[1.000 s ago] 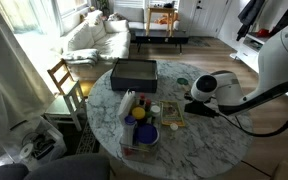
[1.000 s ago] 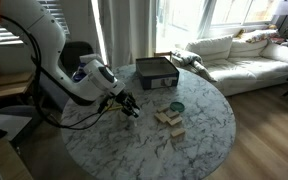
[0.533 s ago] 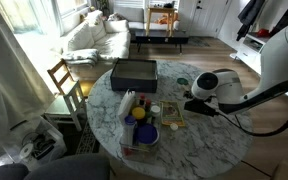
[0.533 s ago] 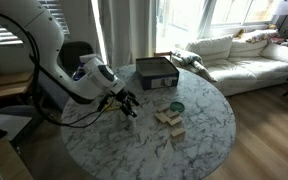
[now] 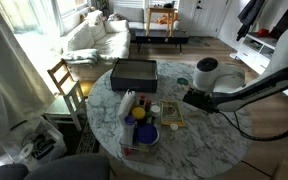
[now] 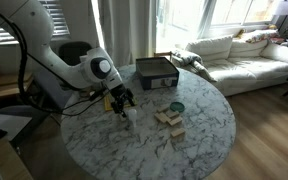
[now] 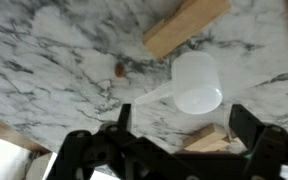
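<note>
Open gripper over a white scoop on the marble table.
The round table (image 6: 209,135) carries a dark box (image 6: 156,71) at its far side, with wooden blocks (image 6: 169,117) and a green bowl (image 6: 176,106) near the middle. The gripper (image 6: 121,103) hangs low over the marble, jaws spread wide, holding nothing. In the wrist view the scoop (image 7: 197,82) stands upright between the fingers (image 7: 246,125), its handle running toward one of them, with one block just beside its cup and a brown speck (image 7: 118,69) nearby.
</note>
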